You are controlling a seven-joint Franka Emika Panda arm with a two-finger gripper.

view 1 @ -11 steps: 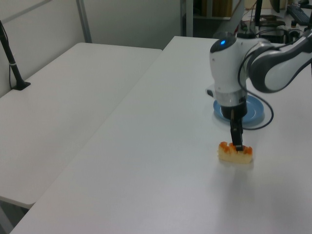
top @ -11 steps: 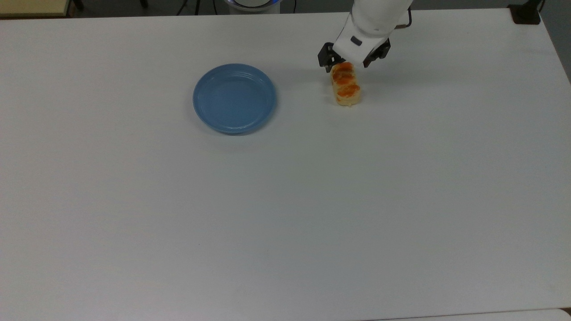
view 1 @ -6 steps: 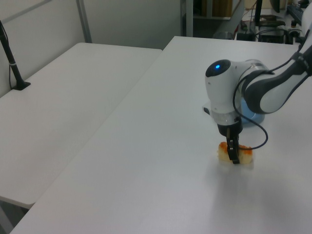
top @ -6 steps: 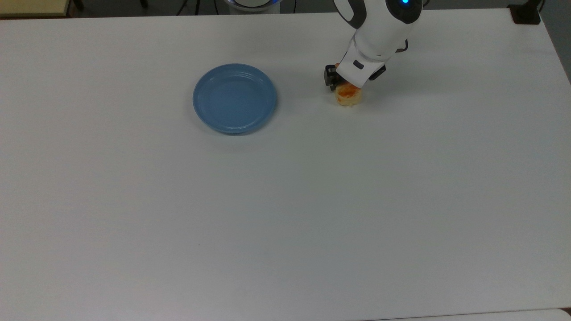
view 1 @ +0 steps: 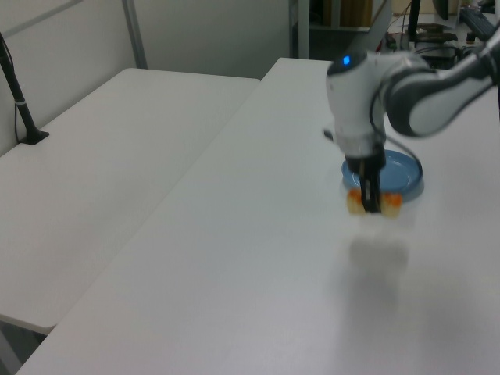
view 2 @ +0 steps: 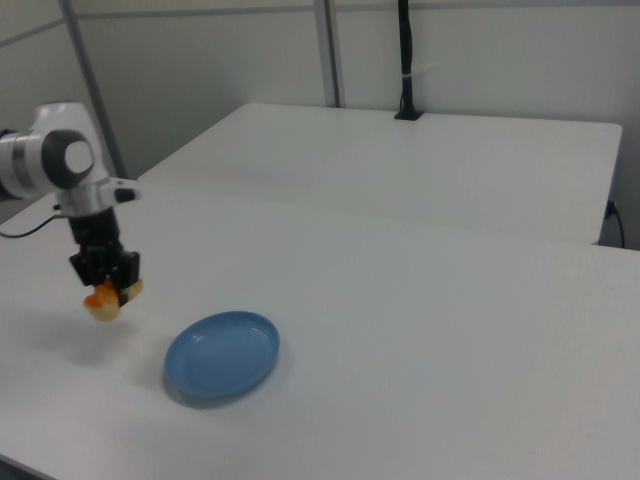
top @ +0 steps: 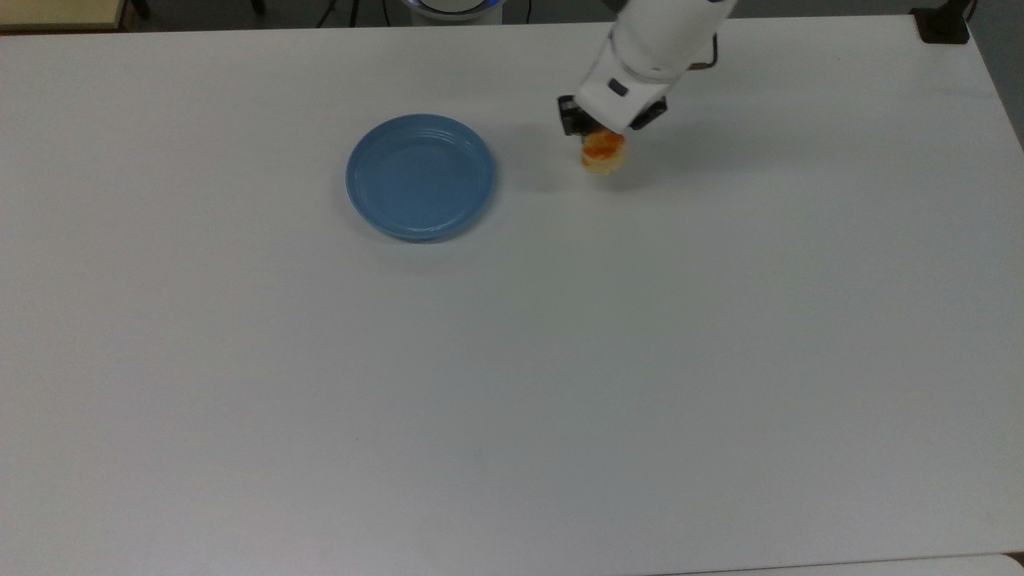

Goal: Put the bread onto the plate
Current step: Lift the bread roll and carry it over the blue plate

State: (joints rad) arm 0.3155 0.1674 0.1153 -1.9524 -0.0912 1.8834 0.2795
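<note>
Between the pincer's (view 1: 373, 205) fingers, the bread (view 1: 373, 203), off the table (view 1: 258, 258).

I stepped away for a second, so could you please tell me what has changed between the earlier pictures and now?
The gripper came down over the small pale-yellow loaf of bread with orange-brown glazed bumps, shut on it and lifted it off the white table, carrying it slightly toward the top view's left, nearer the round blue plate. The plate stayed where it was.

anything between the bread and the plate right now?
Nothing visible. The gripper holds the bread lifted off the white table, and only bare tabletop lies between it and the plate, toward the top view's left.
</note>
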